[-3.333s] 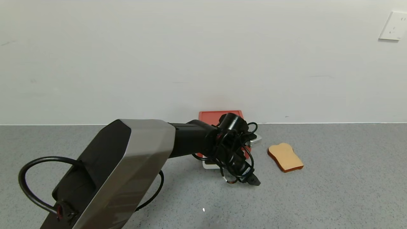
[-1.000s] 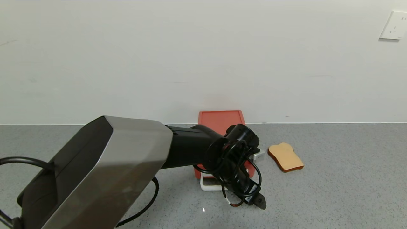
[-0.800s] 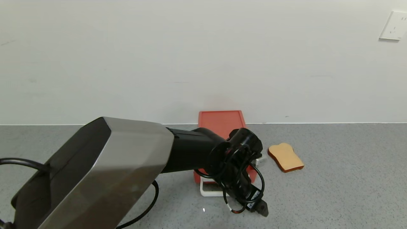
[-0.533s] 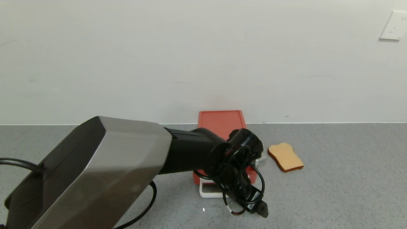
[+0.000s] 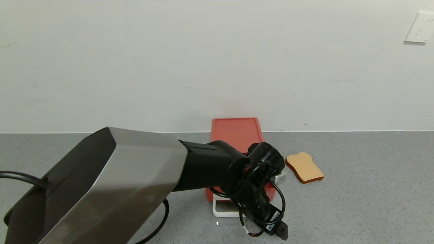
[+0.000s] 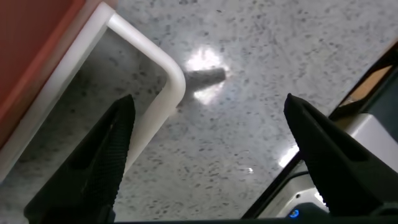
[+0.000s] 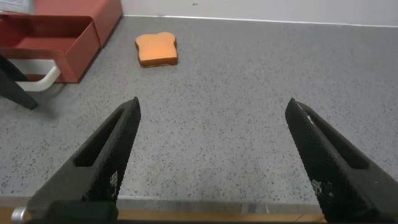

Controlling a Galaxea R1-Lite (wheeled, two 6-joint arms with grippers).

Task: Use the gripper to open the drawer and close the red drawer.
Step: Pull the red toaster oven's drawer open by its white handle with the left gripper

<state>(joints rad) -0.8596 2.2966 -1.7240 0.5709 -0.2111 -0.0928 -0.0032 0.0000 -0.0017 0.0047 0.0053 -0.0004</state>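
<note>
The red drawer (image 5: 236, 131) stands against the wall. Its tray is pulled out toward me, with the white loop handle (image 5: 222, 212) in front. My left gripper (image 5: 280, 232) sits low over the table just right of the handle, and the arm hides most of the tray. In the left wrist view the left gripper (image 6: 211, 162) is open, with one finger (image 6: 102, 168) against the white handle (image 6: 155, 93). The right wrist view shows the open tray (image 7: 56, 46) and handle (image 7: 38, 82) at a distance. My right gripper (image 7: 211, 162) is open and empty, well above the table's near edge.
A tan toast slice (image 5: 304, 167) lies on the grey table right of the drawer, also in the right wrist view (image 7: 157, 50). A white wall outlet (image 5: 420, 27) is at the upper right. The left arm's silver housing (image 5: 112, 189) fills the near left.
My left gripper has moved toward me. The drawer tray and its white handle have slid out farther from the red box. The toast has not moved.
</note>
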